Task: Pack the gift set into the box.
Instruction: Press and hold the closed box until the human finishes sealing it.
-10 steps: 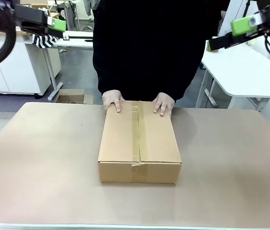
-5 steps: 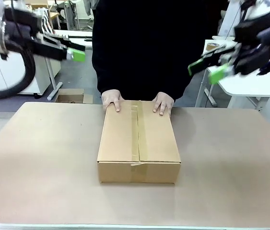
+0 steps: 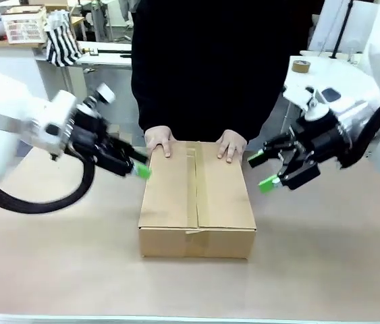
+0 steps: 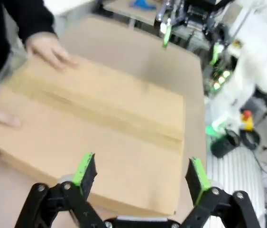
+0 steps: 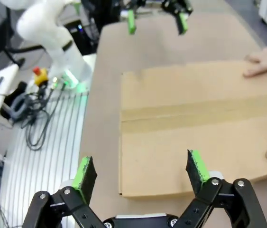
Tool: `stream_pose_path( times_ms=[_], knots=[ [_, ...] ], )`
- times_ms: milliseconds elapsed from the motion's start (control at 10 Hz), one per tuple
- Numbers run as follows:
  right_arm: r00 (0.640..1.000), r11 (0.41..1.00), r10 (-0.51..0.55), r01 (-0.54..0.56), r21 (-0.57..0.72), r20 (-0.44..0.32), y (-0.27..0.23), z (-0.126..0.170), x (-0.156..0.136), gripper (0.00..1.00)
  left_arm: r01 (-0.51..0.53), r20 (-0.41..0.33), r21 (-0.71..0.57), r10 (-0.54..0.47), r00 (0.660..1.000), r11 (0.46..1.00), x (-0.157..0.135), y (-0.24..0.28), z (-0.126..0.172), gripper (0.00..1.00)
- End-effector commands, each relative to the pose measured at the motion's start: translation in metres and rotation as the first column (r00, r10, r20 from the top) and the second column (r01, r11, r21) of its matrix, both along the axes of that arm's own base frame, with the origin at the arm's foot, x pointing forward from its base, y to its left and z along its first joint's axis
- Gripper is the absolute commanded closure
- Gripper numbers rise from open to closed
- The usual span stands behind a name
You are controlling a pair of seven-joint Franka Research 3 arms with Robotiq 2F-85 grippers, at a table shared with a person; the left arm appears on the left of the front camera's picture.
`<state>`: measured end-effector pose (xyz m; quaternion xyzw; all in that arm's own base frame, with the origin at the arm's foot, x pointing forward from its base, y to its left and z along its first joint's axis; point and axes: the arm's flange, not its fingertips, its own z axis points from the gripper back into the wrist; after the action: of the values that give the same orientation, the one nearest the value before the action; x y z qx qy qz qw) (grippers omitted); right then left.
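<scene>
Box [image 3: 196,202]: mid-counter [image 3: 55,256], flaps folded shut, contents hidden
Person's hands [image 3: 158,142]: resting on far edge
Left gripper [image 3: 140,170]: released, empty, at box's left edge
Right gripper [image 3: 260,171]: released, empty, just beside right edge
Progress: packing seems done; sealing maybe left

Bright, even indoor light from overhead; no hard glare. Thin soft shadow at base of box [image 3: 196,202] on table [image 3: 55,270]. Front view: left arm [image 3: 21,128] & right arm [image 3: 372,115] motion-blurred, white shells near blown out; bkgd sharper. Left wrist view soft throughout; right wrist view crisper. Wide-angle bending at wrist-view edges.
</scene>
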<state>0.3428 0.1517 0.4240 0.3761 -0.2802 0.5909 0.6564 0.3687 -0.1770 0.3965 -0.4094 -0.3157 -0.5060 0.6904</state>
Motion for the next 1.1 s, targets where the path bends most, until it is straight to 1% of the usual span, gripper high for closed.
stream_pose_path(
  times_ms=[0,200,300,400,500,600,700,800,900,1000],
  knots=[
    [0.999,0.999,0.028,-0.029,0.018,0.023,-0.005,0.020,0.001,0.00,-0.023,0.078,-0.062,0.028,0.997,0.998,-0.002,0.009,0.032,0.00],
    [0.999,0.999,0.028,-0.029,0.018,0.023,-0.005,0.020,0.001,0.00,-0.023,0.078,-0.062,0.028,0.997,0.998,-0.002,0.009,0.032,0.00],
    [1.000,1.000,0.006,-0.006,0.002,0.006,-0.002,0.003,0.001,0.00,-0.008,0.016,-0.010,0.008,1.000,1.000,0.004,0.003,0.006,0.00],
    [0.994,0.998,0.050,-0.047,-0.030,0.093,0.010,-0.010,0.010,0.00,0.036,0.143,0.033,-0.040,0.989,0.999,0.010,0.005,0.002,0.00],
    [0.981,0.999,0.052,-0.052,-0.007,0.189,0.016,-0.029,0.026,0.00,0.042,0.237,0.096,-0.064,0.969,0.995,0.018,0.001,-0.012,0.00],
    [0.962,1.000,-0.018,0.021,-0.010,0.273,0.016,-0.048,0.040,0.00,0.136,0.253,0.102,-0.158,0.955,0.985,0.023,-0.002,-0.022,0.00],
    [0.957,0.999,0.017,-0.029,0.038,0.290,0.023,-0.061,0.045,0.00,0.190,0.278,0.037,-0.192,0.941,0.981,0.025,-0.004,-0.027,0.00],
    [0.955,0.999,0.025,-0.036,0.034,0.294,0.030,-0.068,0.049,0.00,0.163,0.365,0.035,-0.164,0.916,0.986,0.029,-0.007,-0.033,0.00],
    [0.961,0.998,0.031,-0.047,0.049,0.274,0.038,-0.076,0.055,0.00,0.148,0.406,0.008,-0.138,0.903,0.989,0.035,-0.012,-0.042,0.00],
    [0.963,0.996,0.055,-0.071,0.053,0.264,0.047,-0.079,0.057,0.00,0.127,0.444,0.010,-0.118,0.888,0.992,0.039,-0.018,-0.051,0.00]
  ],
)
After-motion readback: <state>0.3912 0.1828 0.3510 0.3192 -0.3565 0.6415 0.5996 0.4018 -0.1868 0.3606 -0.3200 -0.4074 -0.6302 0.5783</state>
